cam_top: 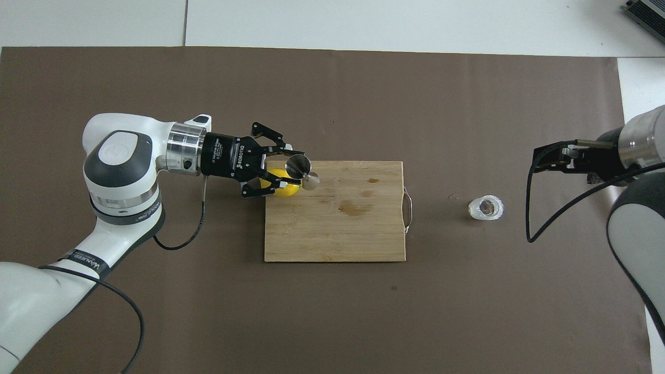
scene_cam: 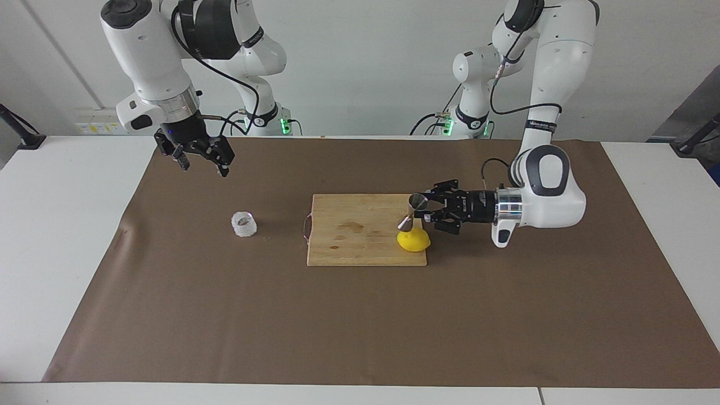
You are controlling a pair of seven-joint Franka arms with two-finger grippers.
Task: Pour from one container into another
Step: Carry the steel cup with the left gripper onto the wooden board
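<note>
A wooden cutting board (scene_cam: 365, 228) lies in the middle of the brown table cover (scene_cam: 360, 326), and everything else is placed from it. The left gripper (scene_cam: 423, 212) hangs over the board's corner toward the left arm's end, its fingers clamped on the upper cone of the metal jigger (scene_cam: 412, 209), which is held tilted with its lower cone well above the board, off to the side of the lemon (scene_cam: 414, 241). The lemon rests on the board at that same end. The glass tumbler (scene_cam: 244, 224) stands upright on the cover off the board's handle end, toward the right arm's end of the table and well apart from the jigger. The right gripper (scene_cam: 199, 159) hangs in the air past the tumbler from the board, its fingers spread wide and holding nothing; that arm waits.
</note>
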